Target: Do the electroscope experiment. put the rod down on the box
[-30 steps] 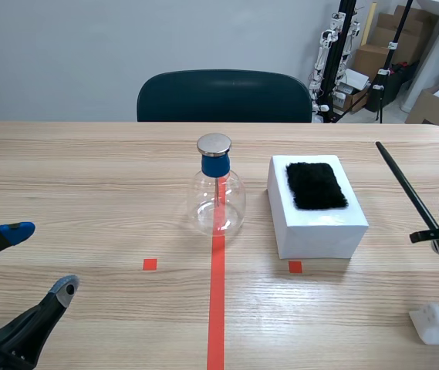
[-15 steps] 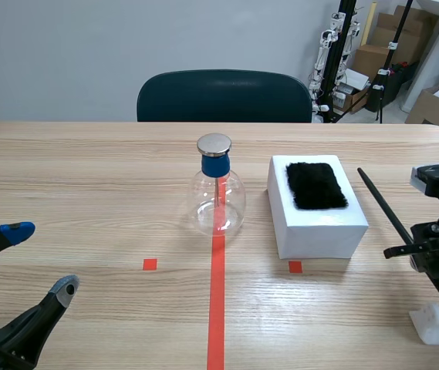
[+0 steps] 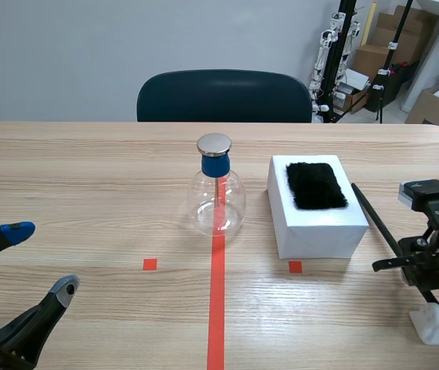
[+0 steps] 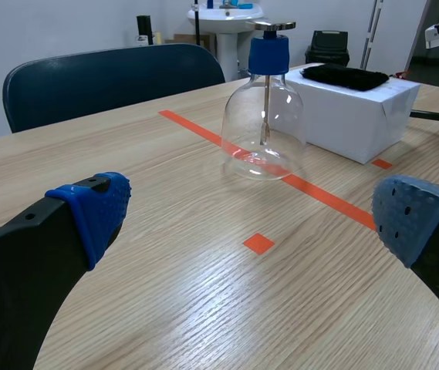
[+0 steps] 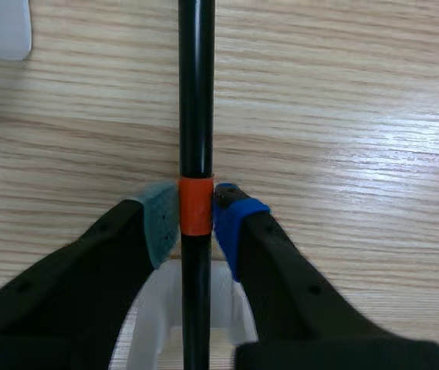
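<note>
Two grippers: the right gripper (image 5: 196, 220) clamps the rod (image 5: 196, 92), right of the box (image 3: 315, 223); the left gripper (image 4: 250, 217) has fingers apart.

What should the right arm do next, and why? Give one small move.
Probably open the fingers to let go of the rod. The right gripper is shut on the rod, which is already lowered and resting in the white holder.

We can read no text, label, brand, number or sign in any of these views. Any print on the brown cardboard boxes (image 3: 435, 109) stacked behind the table is too small for us to make out.
</note>
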Tool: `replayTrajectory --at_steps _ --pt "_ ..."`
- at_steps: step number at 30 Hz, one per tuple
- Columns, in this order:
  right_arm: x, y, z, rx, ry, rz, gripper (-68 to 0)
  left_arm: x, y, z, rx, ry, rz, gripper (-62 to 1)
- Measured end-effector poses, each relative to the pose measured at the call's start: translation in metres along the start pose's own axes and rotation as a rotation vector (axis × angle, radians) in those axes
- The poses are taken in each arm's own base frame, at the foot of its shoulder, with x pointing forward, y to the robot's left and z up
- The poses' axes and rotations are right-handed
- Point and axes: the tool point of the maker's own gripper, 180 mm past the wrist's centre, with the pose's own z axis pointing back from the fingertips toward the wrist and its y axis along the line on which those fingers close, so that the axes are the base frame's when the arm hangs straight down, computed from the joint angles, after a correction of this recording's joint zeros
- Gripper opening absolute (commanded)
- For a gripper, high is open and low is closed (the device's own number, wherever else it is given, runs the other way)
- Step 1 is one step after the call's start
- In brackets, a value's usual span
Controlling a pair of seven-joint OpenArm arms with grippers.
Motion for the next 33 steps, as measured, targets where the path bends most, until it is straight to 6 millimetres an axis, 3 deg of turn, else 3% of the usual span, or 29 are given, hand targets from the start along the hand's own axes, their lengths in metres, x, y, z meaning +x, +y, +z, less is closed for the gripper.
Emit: replayTrajectory --at_steps 16,23,29,33 --pt "0.013 -0.012 0.001 -0.061 -0.075 -0.077 -12.2 0.000 0.000 0.000 0.000 0.000 0.000 1.4" --pt "0.036 -0.010 0.021 -0.066 -0.194 -0.018 -5.6 0.000 0.000 0.000 0.000 0.000 0.000 1.4" --pt "0.049 -0.011 0.042 -0.079 -0.352 0.062 -5.4 0.000 0.000 0.000 0.000 0.000 0.000 1.4" --pt "0.065 -0.020 0.063 -0.120 -0.547 0.125 -5.4 0.000 0.000 0.000 0.000 0.000 0.000 1.4"
